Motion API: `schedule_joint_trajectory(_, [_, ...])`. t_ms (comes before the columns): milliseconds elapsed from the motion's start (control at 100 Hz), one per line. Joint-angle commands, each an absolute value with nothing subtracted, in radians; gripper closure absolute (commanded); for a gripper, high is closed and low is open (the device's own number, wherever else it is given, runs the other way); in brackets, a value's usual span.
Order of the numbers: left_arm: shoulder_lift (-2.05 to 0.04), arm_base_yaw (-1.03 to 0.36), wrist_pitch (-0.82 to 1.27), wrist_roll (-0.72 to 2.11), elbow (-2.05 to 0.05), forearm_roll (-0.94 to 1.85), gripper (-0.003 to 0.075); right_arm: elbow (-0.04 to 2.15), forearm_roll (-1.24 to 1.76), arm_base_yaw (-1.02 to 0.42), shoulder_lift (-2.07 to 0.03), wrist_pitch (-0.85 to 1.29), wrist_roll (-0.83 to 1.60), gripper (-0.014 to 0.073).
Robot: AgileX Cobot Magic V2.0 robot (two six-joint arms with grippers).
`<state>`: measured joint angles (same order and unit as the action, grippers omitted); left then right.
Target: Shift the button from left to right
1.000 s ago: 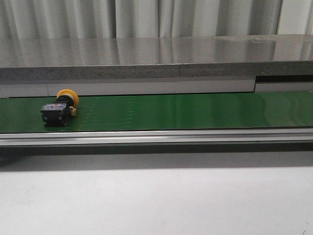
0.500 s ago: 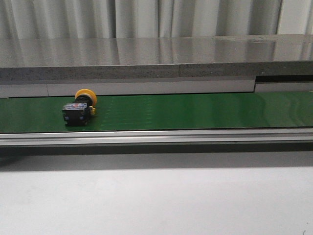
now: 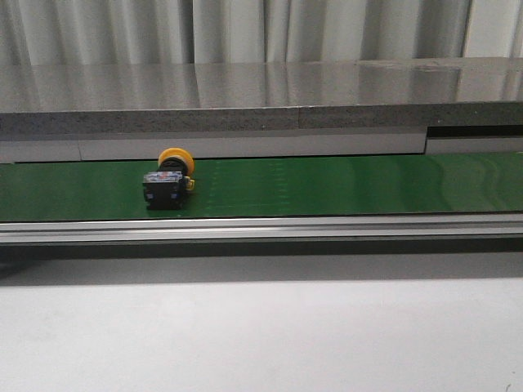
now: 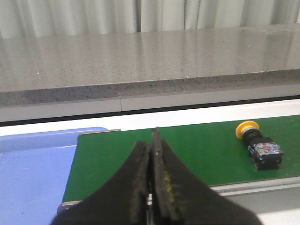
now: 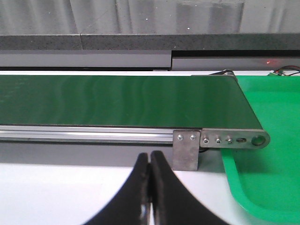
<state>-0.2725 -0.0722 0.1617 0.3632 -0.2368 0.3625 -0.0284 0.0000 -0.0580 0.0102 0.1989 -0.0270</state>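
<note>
The button (image 3: 167,181), a yellow-orange round cap on a black boxy body, lies on its side on the green conveyor belt (image 3: 327,186), left of centre in the front view. It also shows in the left wrist view (image 4: 260,146), off to one side of my left gripper (image 4: 152,138). The left gripper is shut and empty, over the belt's left end. My right gripper (image 5: 150,157) is shut and empty, in front of the belt's right end (image 5: 225,139). No gripper shows in the front view.
A blue tray (image 4: 33,164) sits at the belt's left end and a green tray (image 5: 267,159) at its right end. A grey stone ledge (image 3: 261,98) runs behind the belt, an aluminium rail (image 3: 261,227) along its front, and white table (image 3: 261,335) before it.
The button has travelled to the right along the belt, from near the left edge toward the middle. Neither gripper touches it.
</note>
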Motion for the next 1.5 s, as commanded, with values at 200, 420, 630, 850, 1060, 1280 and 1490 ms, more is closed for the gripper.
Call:
schedule_joint_trajectory(200, [-0.278, -0.082, 0.08, 0.361, -0.265, 0.372, 0.0741, -0.013, -0.012, -0.059, 0.029, 0.009, -0.017, 0.0662])
schedule_joint_trajectory(420, [-0.278, -0.082, 0.08, 0.361, -0.265, 0.372, 0.0741, 0.032, 0.006, -0.059, 0.023, -0.046, -0.023, 0.0662])
schedule_joint_trajectory(630, [-0.278, -0.082, 0.08, 0.361, -0.265, 0.372, 0.0741, 0.216, 0.064, -0.059, -0.086, 0.12, -0.024, 0.0662])
schedule_joint_trajectory(850, [-0.278, -0.082, 0.08, 0.361, -0.265, 0.372, 0.0741, 0.448, 0.066, -0.059, -0.332, 0.355, -0.024, 0.0662])
schedule_joint_trajectory(1060, [-0.278, -0.082, 0.08, 0.361, -0.265, 0.372, 0.0741, 0.639, 0.072, -0.059, -0.597, 0.571, -0.024, 0.0662])
schedule_joint_trajectory(1280, [-0.278, -0.082, 0.08, 0.361, -0.265, 0.372, 0.0741, 0.712, 0.177, -0.059, -0.783, 0.561, -0.024, 0.0662])
schedule_joint_trajectory(1490, [-0.278, -0.082, 0.08, 0.361, -0.265, 0.372, 0.0741, 0.713, 0.227, -0.059, -0.873, 0.573, -0.024, 0.0659])
